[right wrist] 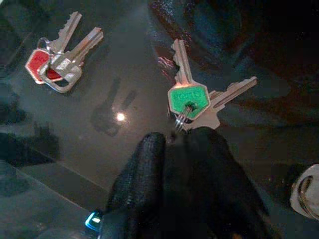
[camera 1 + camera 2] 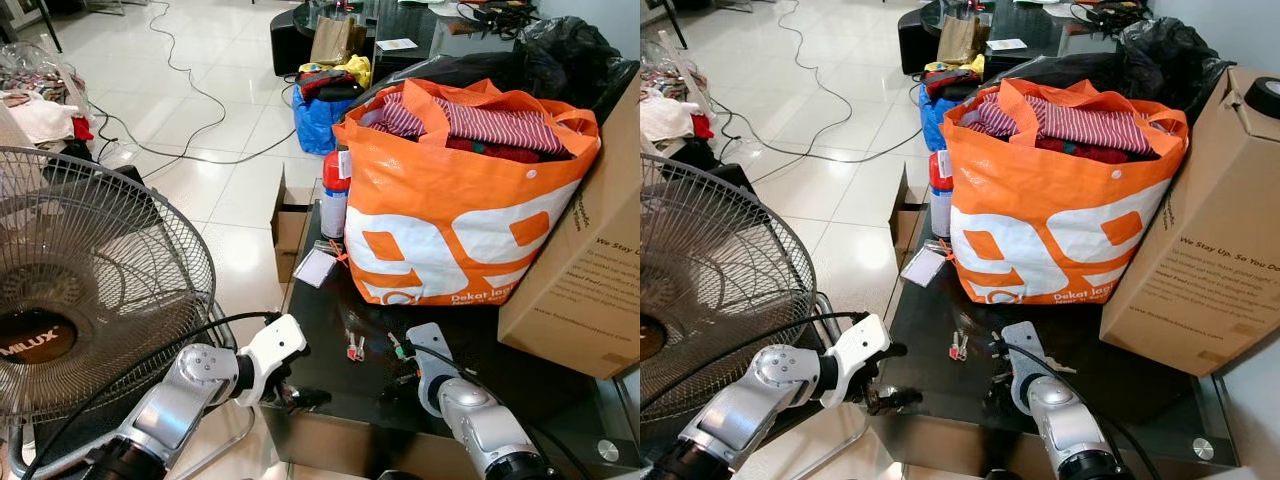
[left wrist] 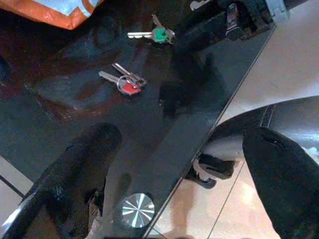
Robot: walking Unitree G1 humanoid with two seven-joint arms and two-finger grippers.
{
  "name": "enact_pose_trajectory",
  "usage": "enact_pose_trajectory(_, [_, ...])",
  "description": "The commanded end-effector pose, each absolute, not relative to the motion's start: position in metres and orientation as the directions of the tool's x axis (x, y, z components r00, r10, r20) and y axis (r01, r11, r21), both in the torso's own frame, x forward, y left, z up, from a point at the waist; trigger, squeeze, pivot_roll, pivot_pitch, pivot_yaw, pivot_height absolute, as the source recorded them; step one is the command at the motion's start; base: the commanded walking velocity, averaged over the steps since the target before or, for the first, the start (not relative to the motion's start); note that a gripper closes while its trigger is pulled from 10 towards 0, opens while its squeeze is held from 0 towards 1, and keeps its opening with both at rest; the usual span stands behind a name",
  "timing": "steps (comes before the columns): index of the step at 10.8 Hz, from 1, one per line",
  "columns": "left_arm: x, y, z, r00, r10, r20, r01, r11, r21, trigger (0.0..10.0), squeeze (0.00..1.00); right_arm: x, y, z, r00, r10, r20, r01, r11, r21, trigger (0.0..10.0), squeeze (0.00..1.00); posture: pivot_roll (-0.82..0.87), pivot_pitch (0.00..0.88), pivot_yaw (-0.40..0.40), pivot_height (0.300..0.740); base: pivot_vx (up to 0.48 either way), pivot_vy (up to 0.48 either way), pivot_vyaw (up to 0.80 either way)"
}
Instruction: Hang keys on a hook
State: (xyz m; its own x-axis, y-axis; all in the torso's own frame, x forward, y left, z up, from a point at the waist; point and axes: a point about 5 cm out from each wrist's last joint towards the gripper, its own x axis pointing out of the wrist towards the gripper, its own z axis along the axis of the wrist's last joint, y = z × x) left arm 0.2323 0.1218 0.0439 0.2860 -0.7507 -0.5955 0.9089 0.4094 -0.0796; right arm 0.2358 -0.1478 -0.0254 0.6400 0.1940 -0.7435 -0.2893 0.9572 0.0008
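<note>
Item: green-capped keys, a small set on a wire ring, held up off the black glass table, beside the red-capped keys. Light, rigid metal, likely to skid on glass; best taken at the ring or bow. Right gripper: fingers clenched together at the ring, seemingly pinching it. Left gripper: spread wide, holding nothing, at the table edge.

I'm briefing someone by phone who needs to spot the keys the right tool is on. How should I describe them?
Find the big orange-and-white shopping bag on the black glass table. In front of it are two small bunches of silver keys. Take the bunch with the green plastic head, at the right tool, whose closed fingers meet at its ring; the other bunch has a red head.
</note>
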Motion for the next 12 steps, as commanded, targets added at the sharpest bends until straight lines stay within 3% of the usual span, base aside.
enact_pose_trajectory(1, [0.231, 0.122, 0.045, 0.28, -0.749, -0.601, 0.915, 0.398, -0.069, 10.0, 0.0, 0.237, -0.148, -0.024, 0.651, 0.187, -0.736, -0.287, 0.958, -0.01, 10.0, 0.0, -0.17, 0.0, 0.002, 0.74, 0.0, 0.0, 0.0])
enact_pose_trajectory(12, [0.23, 0.125, 0.046, 0.28, -0.743, -0.608, 0.913, 0.402, -0.071, 10.0, 0.0, 0.248, -0.141, -0.023, 0.713, 0.106, -0.694, -0.18, 0.983, -0.034, 10.0, 0.0, -0.16, 0.0, -0.001, 0.74, 0.0, 0.0, 0.0])
